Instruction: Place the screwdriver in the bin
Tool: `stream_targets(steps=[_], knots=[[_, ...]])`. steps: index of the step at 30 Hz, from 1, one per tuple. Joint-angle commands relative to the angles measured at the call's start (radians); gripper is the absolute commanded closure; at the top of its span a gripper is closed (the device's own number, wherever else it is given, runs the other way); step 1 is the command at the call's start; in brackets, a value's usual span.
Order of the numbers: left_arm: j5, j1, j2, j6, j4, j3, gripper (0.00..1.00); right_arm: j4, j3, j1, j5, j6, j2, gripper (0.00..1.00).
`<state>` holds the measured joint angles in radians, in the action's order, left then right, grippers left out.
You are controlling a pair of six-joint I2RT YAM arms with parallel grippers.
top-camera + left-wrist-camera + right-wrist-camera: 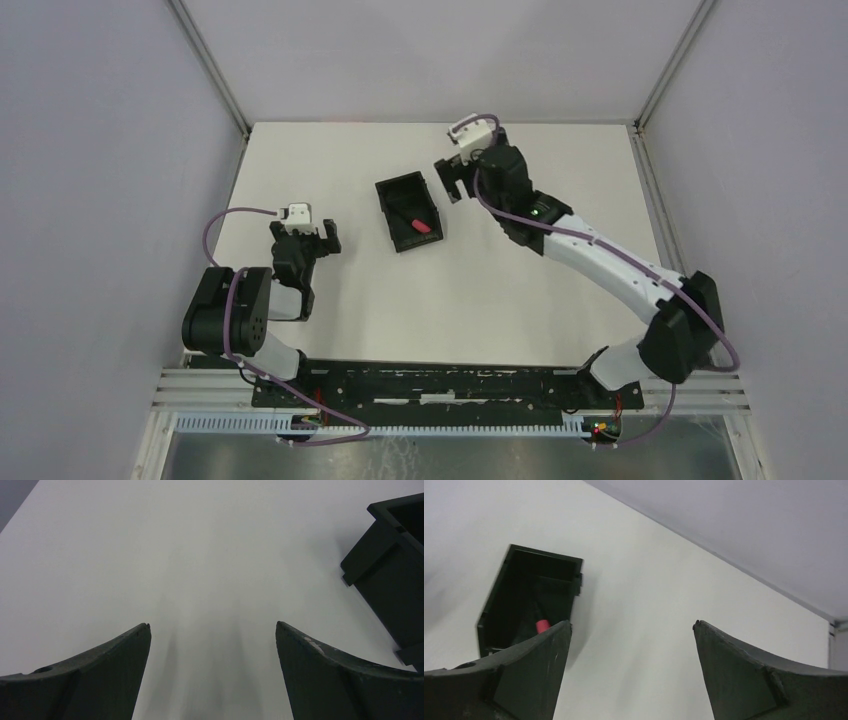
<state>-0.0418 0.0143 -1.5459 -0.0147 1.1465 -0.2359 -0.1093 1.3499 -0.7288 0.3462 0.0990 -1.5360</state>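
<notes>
The black bin [386, 208] sits in the middle of the white table. The screwdriver [420, 226] lies inside it, red handle toward the near right corner, thin black shaft barely visible. My right gripper [455, 180] is open and empty, just right of the bin's far end. In the right wrist view the bin [544, 558] is at the left with the red handle [542, 626] showing behind my open right gripper's [632, 623] left finger. My left gripper [318, 240] is open and empty, left of the bin; its wrist view shows the open left gripper [212, 625] and the bin's outer wall [390, 575] at the right edge.
Grey enclosure walls ring the white table [520, 290] on the left, far and right sides, with metal frame posts at the far corners. The arm bases and a cable rail run along the near edge.
</notes>
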Motion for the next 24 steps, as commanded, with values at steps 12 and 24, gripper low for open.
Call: stream_targets(steps=[12, 24], knots=[[0.008, -0.004, 0.007, -0.014, 0.030, -0.011, 0.00, 0.538, -0.939, 0.309, 0.150, -0.097, 0.505, 0.02], [0.009, -0.004, 0.006, -0.014, 0.029, -0.013, 0.00, 0.663, -1.176, 0.339, 0.205, -0.160, 0.546, 0.02]])
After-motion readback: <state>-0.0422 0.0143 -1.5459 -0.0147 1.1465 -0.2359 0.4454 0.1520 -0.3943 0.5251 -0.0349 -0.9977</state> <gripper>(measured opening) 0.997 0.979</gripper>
